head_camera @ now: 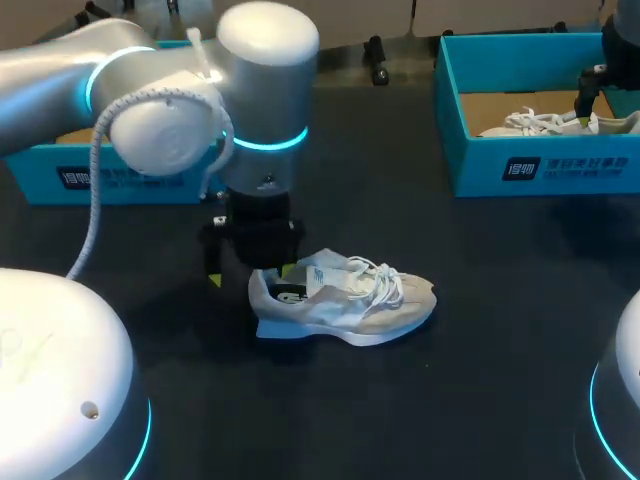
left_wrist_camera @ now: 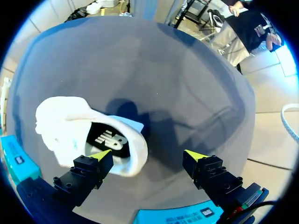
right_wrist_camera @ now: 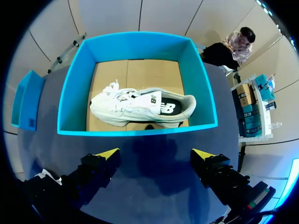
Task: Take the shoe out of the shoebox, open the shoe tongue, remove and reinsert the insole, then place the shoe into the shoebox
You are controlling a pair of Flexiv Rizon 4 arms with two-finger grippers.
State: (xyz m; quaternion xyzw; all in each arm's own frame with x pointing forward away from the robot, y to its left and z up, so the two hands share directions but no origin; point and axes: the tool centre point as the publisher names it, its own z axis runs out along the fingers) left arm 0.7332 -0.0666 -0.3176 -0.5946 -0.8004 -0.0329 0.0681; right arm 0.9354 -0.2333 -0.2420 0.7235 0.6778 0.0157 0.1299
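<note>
A pale grey-white shoe (head_camera: 345, 295) stands on its sole mid-table, toe to the right. My left gripper (head_camera: 250, 274) hangs over its heel. In the left wrist view this gripper (left_wrist_camera: 149, 156) is open: one fingertip (left_wrist_camera: 100, 155) is at the heel collar of the shoe (left_wrist_camera: 88, 128), the other stands apart over bare table. A blue shoebox (head_camera: 540, 165) at the back right holds a second white shoe (head_camera: 545, 122). My right gripper (head_camera: 588, 95) hovers by it. It is open (right_wrist_camera: 154, 154), short of the box wall (right_wrist_camera: 135, 132), with that shoe (right_wrist_camera: 140, 107) ahead.
Another blue box (head_camera: 120, 178) sits at the back left behind my left arm. White robot bases (head_camera: 60, 390) fill the front corners. Dark table lies open in front of the shoe.
</note>
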